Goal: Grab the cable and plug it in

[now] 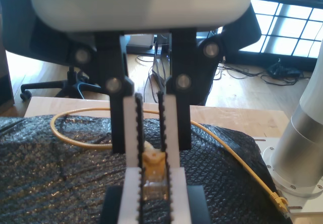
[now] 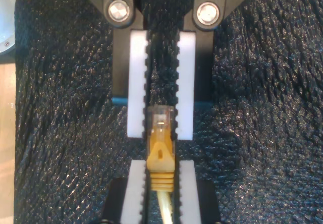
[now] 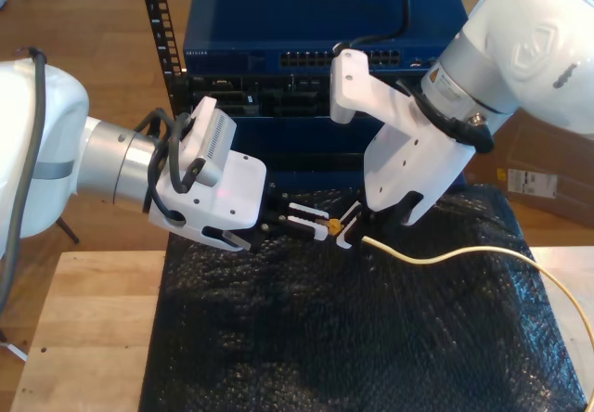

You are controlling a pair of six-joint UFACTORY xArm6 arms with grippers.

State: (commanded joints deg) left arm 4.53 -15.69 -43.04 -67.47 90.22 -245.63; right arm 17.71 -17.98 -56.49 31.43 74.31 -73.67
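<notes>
Handover in mid-air! The yellow network cable (image 3: 445, 252) runs in from the exterior view's right edge, and its clear plug (image 3: 330, 228) hangs at the centre of that frame, well above the black bubble-wrap mat (image 3: 325, 347) on the desk (image 3: 83, 338). My second pincer (image 2: 162, 166), on the arm coming in from the upper right of the exterior view, is narrow and clamped on the yellow boot behind the plug, in the lower middle of its wrist frame. My first pincer (image 1: 155, 183), reaching in from the exterior view's left, is narrow too, with its toothed pads (image 2: 137, 82) hugging the clear tip.

My call: the grab is done and this is a regrasp between the two arms, with the plugging yet to come. The blue network switch (image 3: 325, 55) waits at the top centre of the exterior view. The next move needs one pincer to let go cleanly without twisting the plug. The other must then line the tip square to a port, with slack in the cable.
</notes>
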